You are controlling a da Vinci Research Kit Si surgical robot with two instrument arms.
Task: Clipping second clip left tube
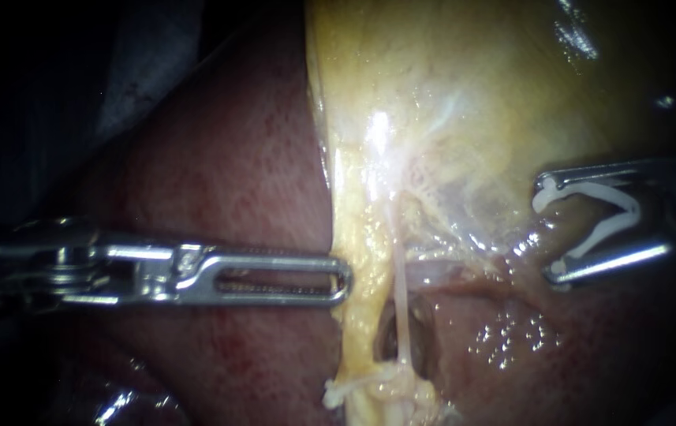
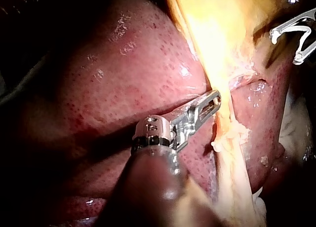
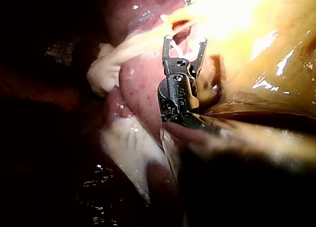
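Left instrument (image 1: 344, 278), nearest the lens, has jaws closed on the yellow tissue (image 1: 353, 229) edge, I judge to tension the left tube (image 1: 401, 308) just past its tip; my right instrument (image 1: 549, 234), jaws wide around an open clip (image 1: 590, 192), sits short of it.

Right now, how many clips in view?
1. The white clip is gripped in the right instrument's jaws. None shows on the thin tube; tissue may hide one.
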